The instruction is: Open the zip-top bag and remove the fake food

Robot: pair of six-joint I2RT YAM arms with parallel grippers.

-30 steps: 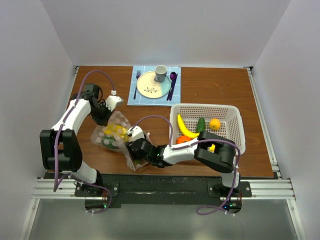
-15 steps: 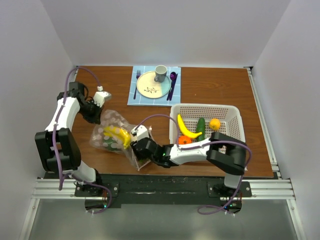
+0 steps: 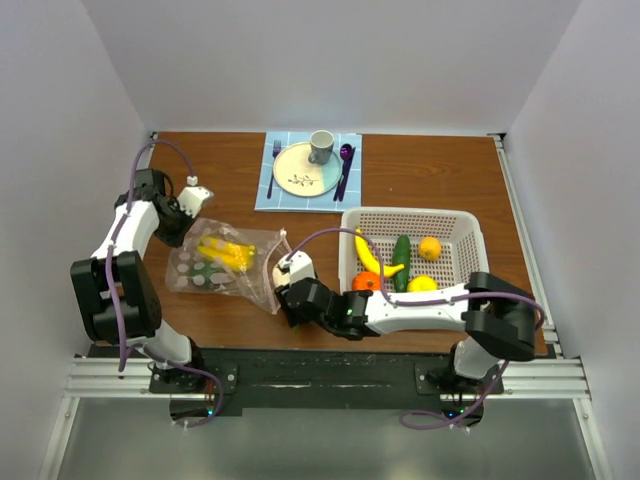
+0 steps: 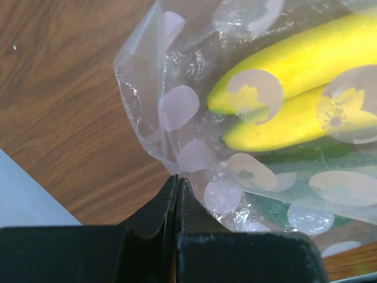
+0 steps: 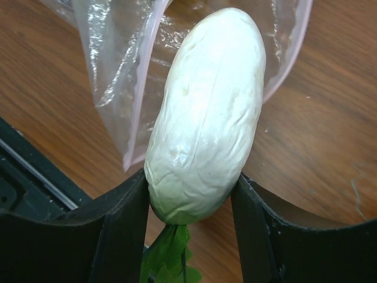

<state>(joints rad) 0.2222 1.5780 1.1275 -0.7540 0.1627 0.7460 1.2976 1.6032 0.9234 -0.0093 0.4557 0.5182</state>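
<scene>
Since 1 s ago I've pulled the bag (image 3: pixel 222 262) flatter, just left of the basket (image 3: pixel 410 212). L gripper (image 4: pixel 177 180) is pinched tight on its far corner. R gripper (image 5: pixel 188 191) clamps a white radish (image 5: pixel 206 112), now mostly out of the mouth. Bananas (image 4: pixel 283 88) & something green are left inside.

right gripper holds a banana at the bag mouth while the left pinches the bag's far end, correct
Not a banana: in the right wrist view the right gripper holds a white vegetable with green leaves between its jaws. The bananas lie inside the zip-top bag. The left gripper does pinch its far end.
</scene>
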